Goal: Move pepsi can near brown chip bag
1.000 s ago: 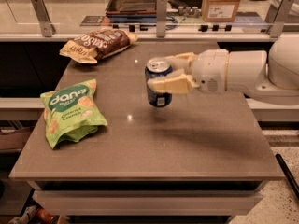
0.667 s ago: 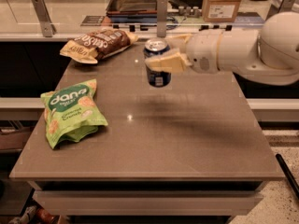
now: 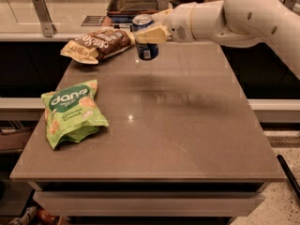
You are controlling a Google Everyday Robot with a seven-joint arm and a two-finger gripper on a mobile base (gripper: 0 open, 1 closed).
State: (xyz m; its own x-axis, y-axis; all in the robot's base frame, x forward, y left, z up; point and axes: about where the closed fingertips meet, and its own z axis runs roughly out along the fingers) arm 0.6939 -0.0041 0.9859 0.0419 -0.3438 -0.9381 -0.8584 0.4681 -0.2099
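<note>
— Where is the claw [image 3: 150, 33]?
— Over the far edge of the bench [image 3: 187, 139], reaching in from the right. Its fingers are clamped around the pepsi can [image 3: 147, 52].
— And the can?
— Upright in that grip (silver top up), just right of the brown chip bag [image 3: 96, 43]. Whether the two touch cannot be told.
— Anything else?
— A green bag [image 3: 72, 110] lies flat near the left edge, well apart from both.

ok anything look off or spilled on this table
Nothing stands out. The gripper holds the pepsi can upright, jaws closed on it, beside the brown chip bag at the far edge of the table. The green bag lies flat on the left, and no spill shows.
</note>
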